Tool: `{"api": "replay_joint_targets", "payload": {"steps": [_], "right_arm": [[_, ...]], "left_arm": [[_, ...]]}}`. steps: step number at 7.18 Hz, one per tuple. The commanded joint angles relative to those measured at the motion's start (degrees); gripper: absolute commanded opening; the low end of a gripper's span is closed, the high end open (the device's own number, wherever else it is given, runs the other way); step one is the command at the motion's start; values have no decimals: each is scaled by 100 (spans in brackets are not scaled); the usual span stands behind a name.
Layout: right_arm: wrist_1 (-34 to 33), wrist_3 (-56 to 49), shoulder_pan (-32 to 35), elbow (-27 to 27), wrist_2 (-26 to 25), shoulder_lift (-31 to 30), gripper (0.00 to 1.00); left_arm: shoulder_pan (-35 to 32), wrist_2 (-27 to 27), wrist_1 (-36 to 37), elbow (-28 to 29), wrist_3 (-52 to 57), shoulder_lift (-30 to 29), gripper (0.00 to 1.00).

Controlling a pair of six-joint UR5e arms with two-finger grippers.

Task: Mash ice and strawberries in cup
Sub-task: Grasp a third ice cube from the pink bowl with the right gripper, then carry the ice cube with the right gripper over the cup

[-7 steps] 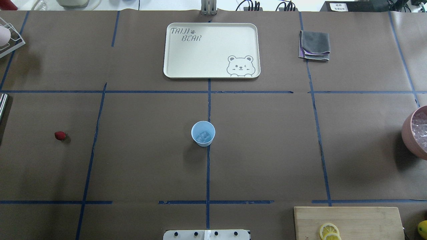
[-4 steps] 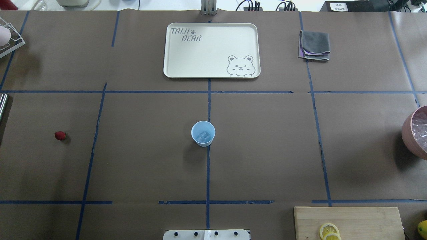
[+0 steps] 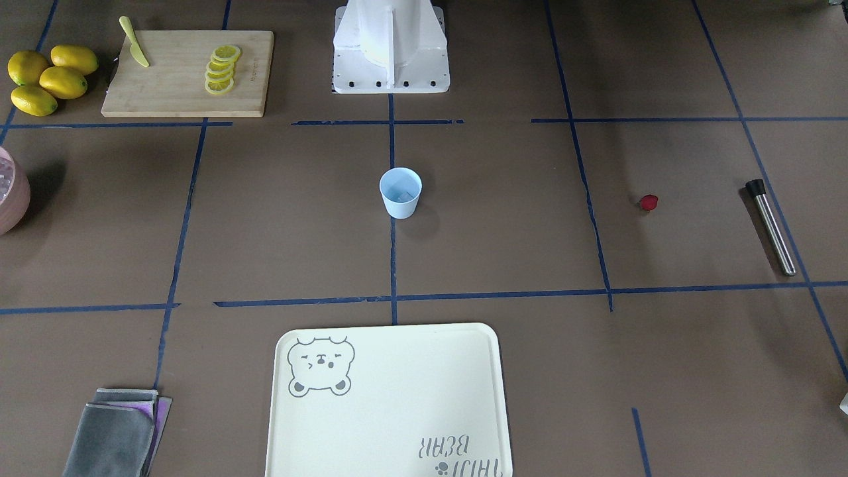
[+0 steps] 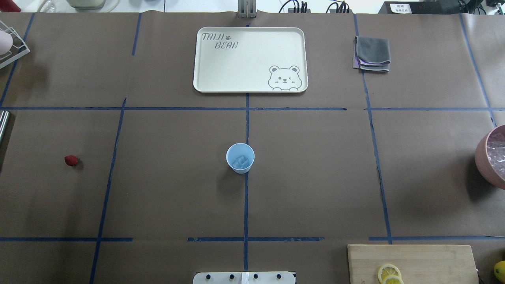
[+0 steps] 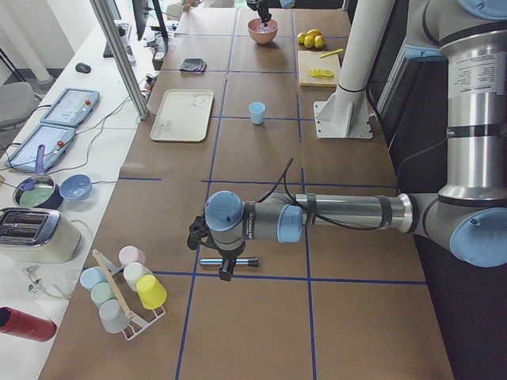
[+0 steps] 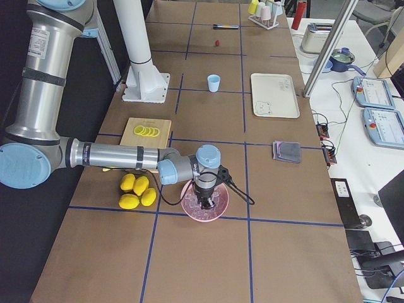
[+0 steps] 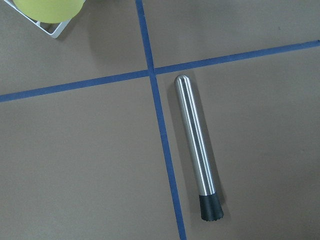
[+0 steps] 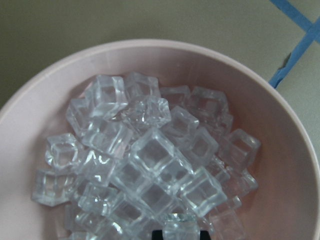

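The pale-blue cup [image 4: 240, 158] stands upright at the table's middle with a clear ice cube [image 4: 241, 161] inside; it also shows in the front view [image 3: 401, 192]. The dark-red strawberry [image 4: 71, 160] lies alone on the paper far to the left. My left gripper [image 5: 224, 269] hangs over a steel muddler [image 7: 196, 145]; I cannot tell if it is open. My right gripper [image 6: 205, 203] hangs over the pink bowl [image 8: 45, 85] of ice cubes [image 8: 150, 150]. Only a dark tip shows at the wrist view's bottom edge, but the gripper is mostly closed, likely on an ice cube.
A cream bear tray [image 4: 250, 59] and a folded grey cloth [image 4: 372, 53] lie at the far side. A cutting board [image 3: 189, 73] with lemon slices and a knife, and whole lemons [image 3: 46, 78], are near the base. A cup rack [image 5: 123, 289] stands beyond the muddler.
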Motion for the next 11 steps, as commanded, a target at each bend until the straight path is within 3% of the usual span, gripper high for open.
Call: {"api": "replay_joint_targets", "payload": {"steps": [1,3,4,6,7,9,10,11], "right_arm": [[-268,10,95,332,79,103,2],[-2343,167,359,1383,79,900,3],[-2728,864,359,1633,236,1295,2],[-2714,2611,46,1740,519,2112,0],[-2731,3386,-557,1819,414,2516,0],[-2740,5143,-1822,1759,-217,3334,0],[-2749,5996,-2490,1584,-872,3790,0],[-2740,6892,-2958,1095,-1122,4535,0]], "left_arm": [[0,0,0,-1,-1,-2,100],[0,0,0,-1,-1,-2,100],[0,0,0,-1,-1,-11,100],[0,0,0,43,-1,-11,100],[9,0,0,35,-10,-11,100],[9,0,0,17,-10,-20,100],[9,9,0,17,-19,-20,100],[0,0,0,8,-19,-20,100]]}}
